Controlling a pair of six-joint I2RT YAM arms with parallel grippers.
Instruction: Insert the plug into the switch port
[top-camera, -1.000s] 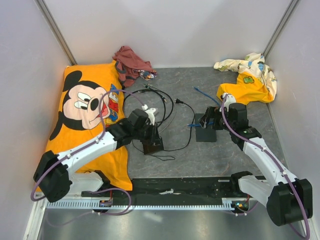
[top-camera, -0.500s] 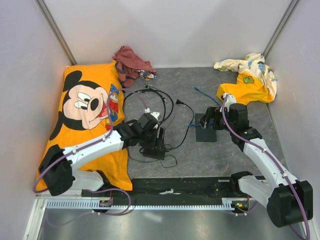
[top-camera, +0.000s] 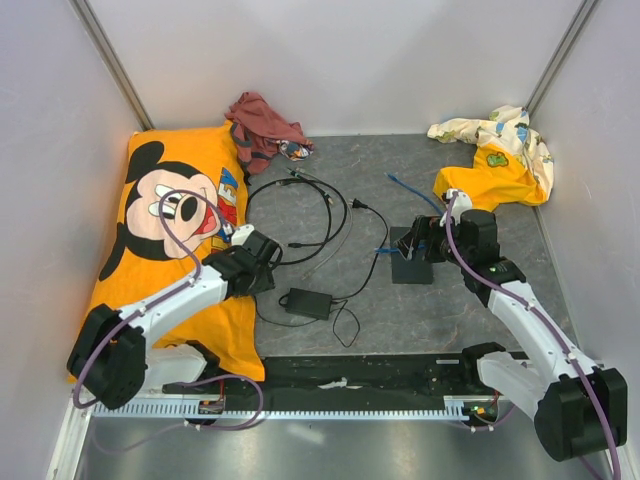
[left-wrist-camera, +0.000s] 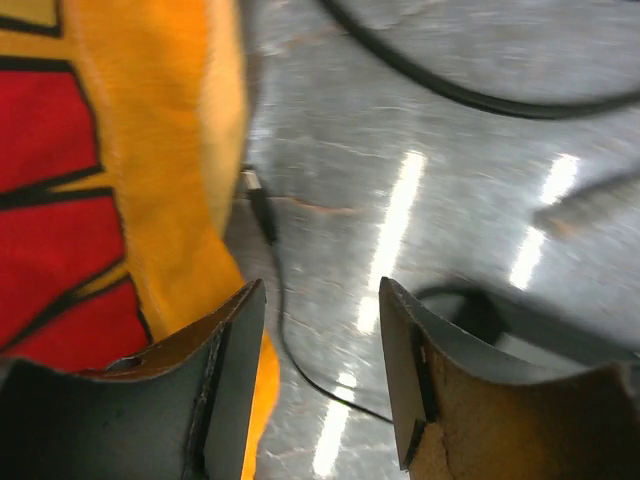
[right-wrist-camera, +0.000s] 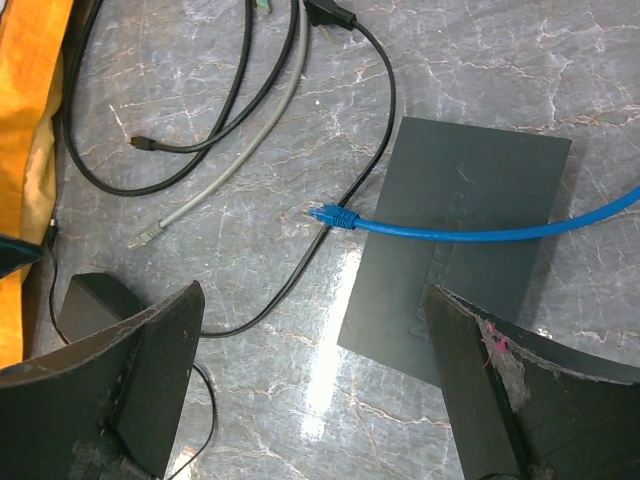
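Note:
The switch, a thin flat black box (right-wrist-camera: 460, 240), lies on the grey table under my right gripper (right-wrist-camera: 312, 310), which is open and empty above its left edge. A blue cable lies across the box and ends in a blue plug (right-wrist-camera: 330, 215) just off its left edge. In the top view the box (top-camera: 410, 270) is partly hidden by my right gripper (top-camera: 418, 246). My left gripper (top-camera: 266, 264) is open and empty beside the orange pillow; in its wrist view it (left-wrist-camera: 320, 300) hovers over a thin black cord (left-wrist-camera: 268, 215). The ports do not show.
A black adapter brick (top-camera: 310, 303) with its cord lies flat between the arms. Black and grey cables (top-camera: 300, 210) loop behind it. The orange Mickey pillow (top-camera: 170, 220) fills the left side. A red cloth (top-camera: 265, 125) and yellow clothes (top-camera: 495, 160) lie at the back.
My left gripper let go of the adapter brick, which now lies flat, and drew back left toward the pillow. The right arm has not moved.

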